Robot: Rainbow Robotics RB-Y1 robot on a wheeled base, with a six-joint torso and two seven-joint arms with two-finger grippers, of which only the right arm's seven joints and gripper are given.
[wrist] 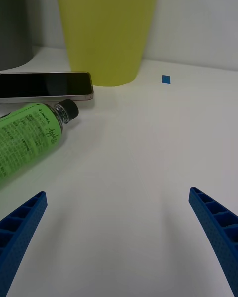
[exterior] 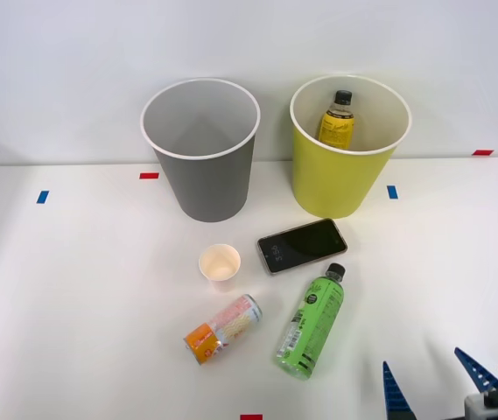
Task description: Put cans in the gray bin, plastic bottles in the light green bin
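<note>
Risk is judged highest at the green bottle — it lies on its side on the table, cap just beside the phone, and a round body could roll off under a glancing touch, or the phone be nudged. The can lies on its side too, close to the paper cup, which could be knocked. The right pincer is seen spread wide and empty, low at the near right of the table, with the green bottle ahead and to its left, apart from it. The amber bottle is already standing inside the light green bin; the gray bin holds nothing visible.
</note>
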